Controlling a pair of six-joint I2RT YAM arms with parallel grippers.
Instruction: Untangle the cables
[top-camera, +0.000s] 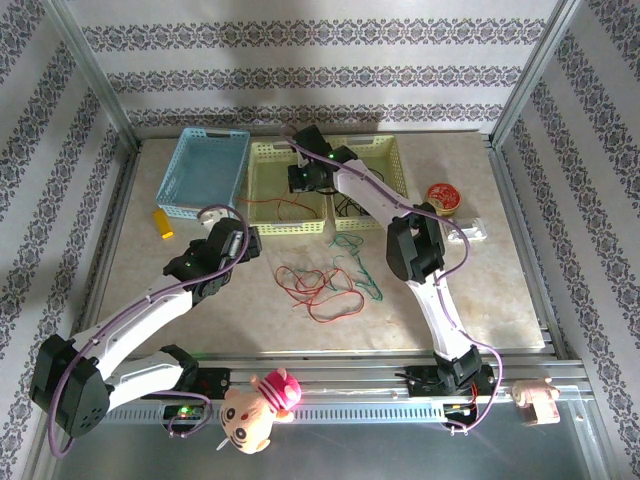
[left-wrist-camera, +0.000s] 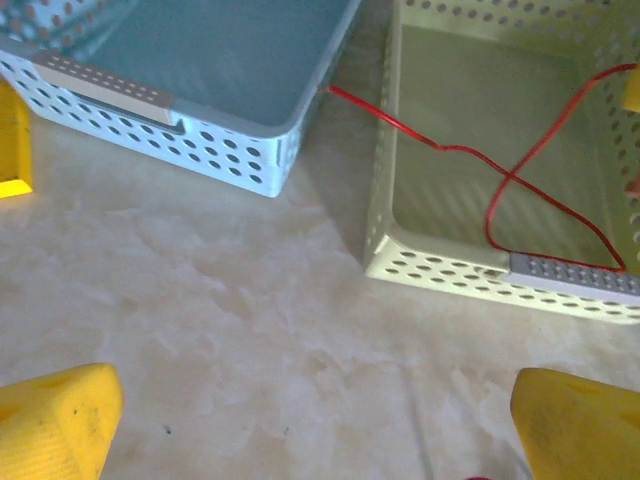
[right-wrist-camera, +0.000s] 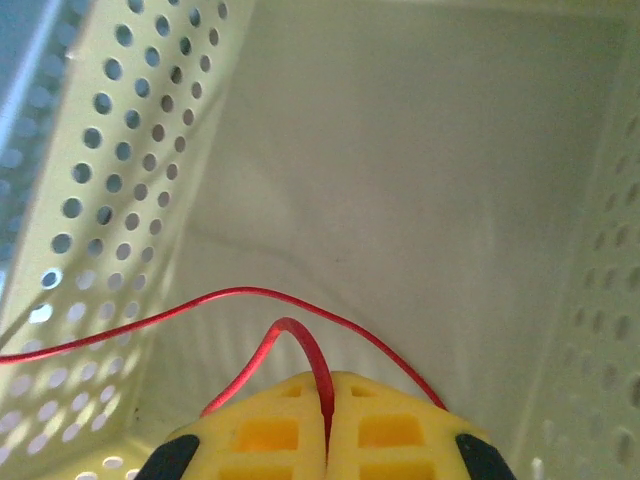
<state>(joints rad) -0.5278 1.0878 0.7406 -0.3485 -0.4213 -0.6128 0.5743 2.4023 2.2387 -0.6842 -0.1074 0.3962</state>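
Enclosure: walls (top-camera: 300, 60) papered in grey floral stripes, with metal framing at the corners.

Tabletop (top-camera: 480, 290): pale marbled surface.

Blue basket (top-camera: 200, 212): perforated, stood at the far left.

Pale yellow basket (top-camera: 285, 227): stood just beside the blue one, with a second yellow basket (top-camera: 392, 160) on its right.

Left gripper (left-wrist-camera: 320, 420): jaws spread wide and grasping nothing, over bare tabletop near the blue and yellow baskets.

Right gripper (right-wrist-camera: 328, 420): reached down inside the pale yellow basket, clenched on a loop of red cable (right-wrist-camera: 250, 300), which trailed across the basket floor.

Cables (top-camera: 325, 285): loose tangle of red and green wire lay mid-tabletop, between the two arms.

Sundries: red spool (top-camera: 442, 196) at the right, yellow block (top-camera: 162, 224) at the left, plush toys (top-camera: 258, 405) on the near rail.
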